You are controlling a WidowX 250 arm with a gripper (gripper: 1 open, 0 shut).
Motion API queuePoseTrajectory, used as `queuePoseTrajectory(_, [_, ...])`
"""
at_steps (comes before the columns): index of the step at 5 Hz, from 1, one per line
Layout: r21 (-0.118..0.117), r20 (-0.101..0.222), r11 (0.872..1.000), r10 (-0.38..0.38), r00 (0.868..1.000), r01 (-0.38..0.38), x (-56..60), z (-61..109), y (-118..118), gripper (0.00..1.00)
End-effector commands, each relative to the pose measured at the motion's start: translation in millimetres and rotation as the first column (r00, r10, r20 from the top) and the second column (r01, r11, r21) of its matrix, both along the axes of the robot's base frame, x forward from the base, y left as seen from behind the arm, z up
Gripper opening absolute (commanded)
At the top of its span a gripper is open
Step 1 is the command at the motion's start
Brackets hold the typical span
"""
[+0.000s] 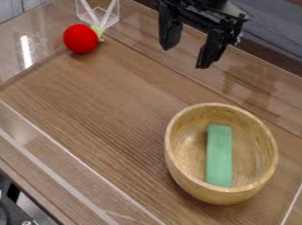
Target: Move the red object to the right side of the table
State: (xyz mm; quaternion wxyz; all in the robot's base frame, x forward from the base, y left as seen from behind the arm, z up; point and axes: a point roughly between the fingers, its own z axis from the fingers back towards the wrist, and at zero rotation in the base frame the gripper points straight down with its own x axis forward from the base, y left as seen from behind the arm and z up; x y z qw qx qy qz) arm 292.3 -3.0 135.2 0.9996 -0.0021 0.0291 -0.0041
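The red object [81, 39] is a small smooth ball resting on the brown wood-grain table [94, 109] near the far left corner, close to the clear wall. My gripper [187, 50] hangs at the far middle of the table, pointing down, well to the right of the ball and apart from it. Its black fingers [166, 34] stand open with nothing between them.
A round light wooden bowl [187, 160] stands at the near right, holding a green rectangular block [219, 155]. Clear acrylic walls [29, 17] edge the table on all sides. A thin pale wire stand [103, 15] rises just behind the ball.
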Motion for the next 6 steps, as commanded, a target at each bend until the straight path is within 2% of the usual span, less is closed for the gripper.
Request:
queuePoseTrajectory(1, [0.001,-0.019,1.000,0.021,1.000,-0.021,0.1,-5.9,13,1.00])
queuePoseTrajectory(3, [0.008,-0.024,1.000,0.012,1.000,-0.012,15.8,-4.3,46,1.00])
queuePoseTrajectory(4, [0.015,-0.017,0.999,0.037,0.999,-0.037,17.7,-5.6,74,1.00])
queuePoseTrajectory(5, [0.029,0.006,0.998,0.059,0.998,-0.059,21.1,-6.2,113,1.00])
queuePoseTrajectory(6, [0.040,0.022,0.997,0.072,0.997,-0.073,23.0,-16.4,130,1.00])
